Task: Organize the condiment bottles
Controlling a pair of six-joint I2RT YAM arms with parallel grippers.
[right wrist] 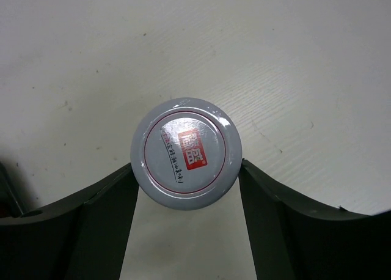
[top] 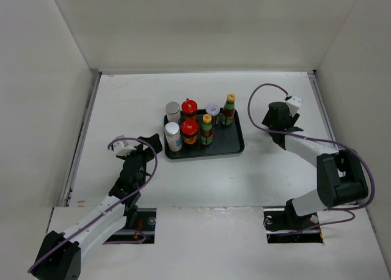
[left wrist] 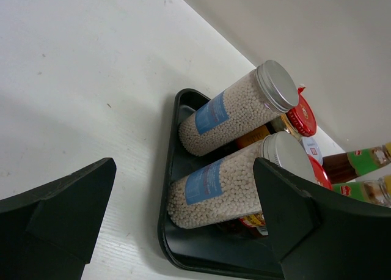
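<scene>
"Right wrist view first: what is the hand there doing?"

"The right gripper [right wrist: 186, 170] has its fingers [right wrist: 73, 231] on either side of a grey-lidded jar [right wrist: 186, 153] with a red mark on its lid. One finger meets the lid's rim at 9 o'clock, the other at 3 o'clock — whether they squeeze it or only touch, I cannot tell. The jar stands upright on the white table [right wrist: 293, 60]."

"And from the top camera?"

"That gripper points down at 3 o'clock from the dark tray [top: 235, 147], well apart from it, and hides the jar beneath."

"The other hand?"

"The left gripper [left wrist: 185, 164] is spread wide, with nothing between its fingers. It sits low at about 8 o'clock from the tray, near the tray's near-left corner, facing the bottles."

"What stands in the tray?"

"Seven, all upright. Two white shakers [top: 173, 135] fill the 9 o'clock side, one behind the other; the left wrist view shows them packed with white pellets and blue-labelled. Two red-capped jars [top: 190, 130] come next toward 3 o'clock, also front and back. Then a silver-lidded jar [top: 212, 112] at the back with a yellow-capped bottle [top: 207, 128] in front of it — and an orange-capped bottle [top: 229, 109], slim and brown, at the 2 o'clock corner."
</scene>
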